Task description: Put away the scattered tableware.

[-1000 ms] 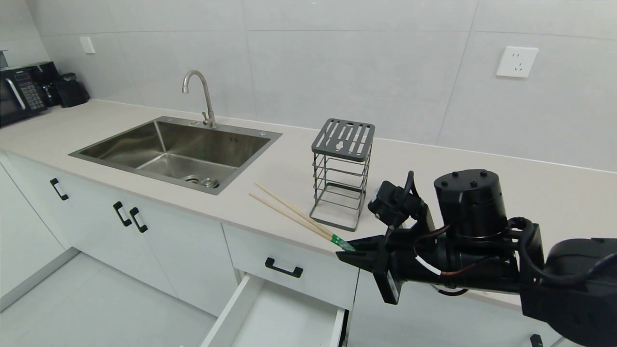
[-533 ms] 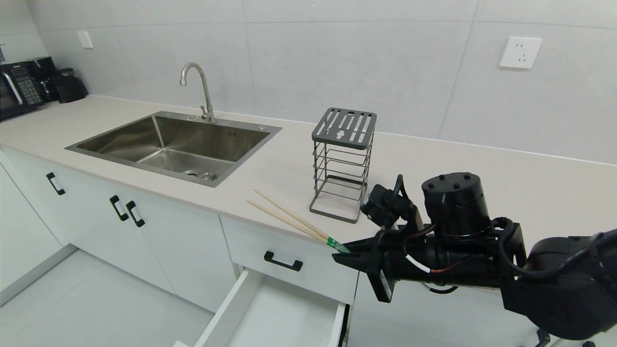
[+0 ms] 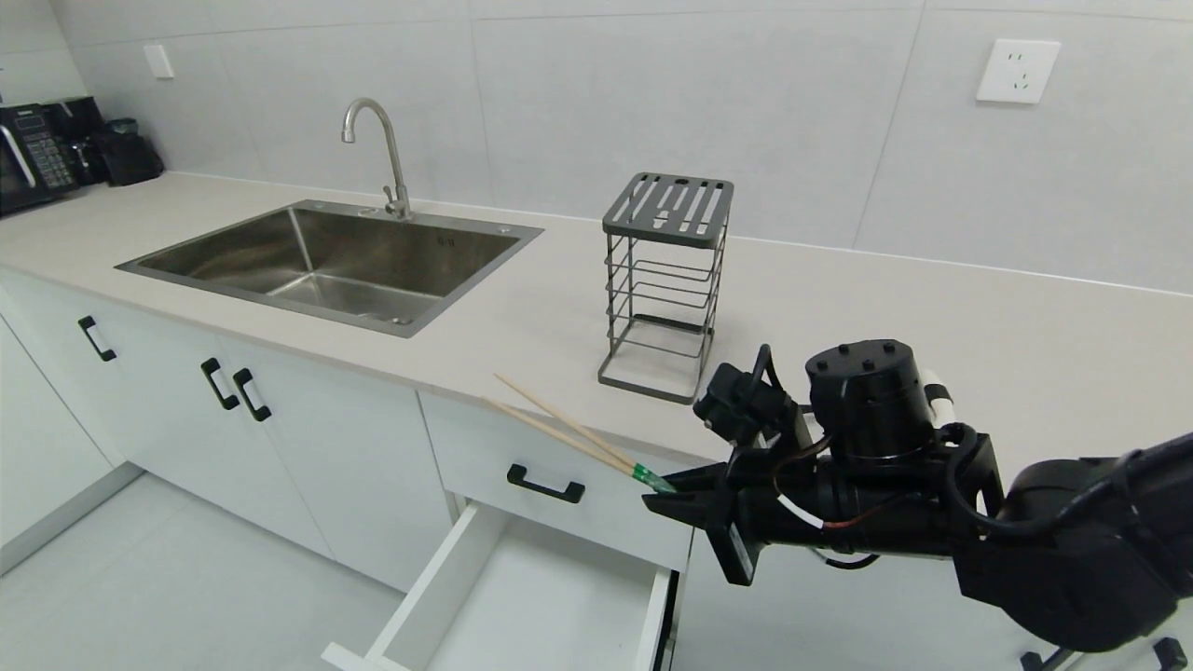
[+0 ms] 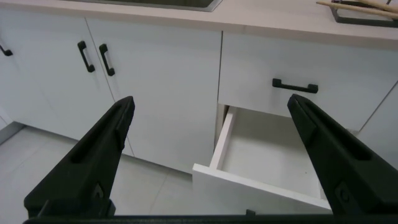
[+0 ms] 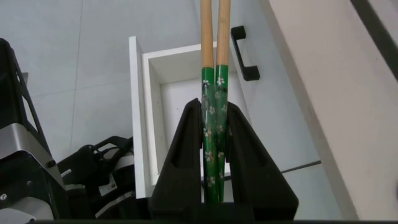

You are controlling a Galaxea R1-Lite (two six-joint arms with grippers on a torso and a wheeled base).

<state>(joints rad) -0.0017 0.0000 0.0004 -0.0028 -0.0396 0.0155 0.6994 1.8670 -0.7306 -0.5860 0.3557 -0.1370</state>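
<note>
Pulled back from the wire rack (image 3: 666,280) since 1 second ago, the 2 chopsticks (image 3: 569,433) now reach out past the desk's (image 3: 839,308) front edge, above the 1 open drawer (image 3: 419,596); the head camera has shifted as well. Right pincer (image 3: 666,485) is clamped narrow on their green painted ends, and the 2 bare wooden shafts lie side by side, pointing toward the sink (image 3: 280,298). From the right wrist, the chopsticks (image 5: 211,62) run straight out between the pincer's (image 5: 211,149) fingers over the white drawer. Left pincer (image 4: 210,102) hangs spread wide before the cabinet doors, holding nothing. 4 black handles show along the cabinet front, and 1 faucet (image 3: 377,149) stands behind the sink
</note>
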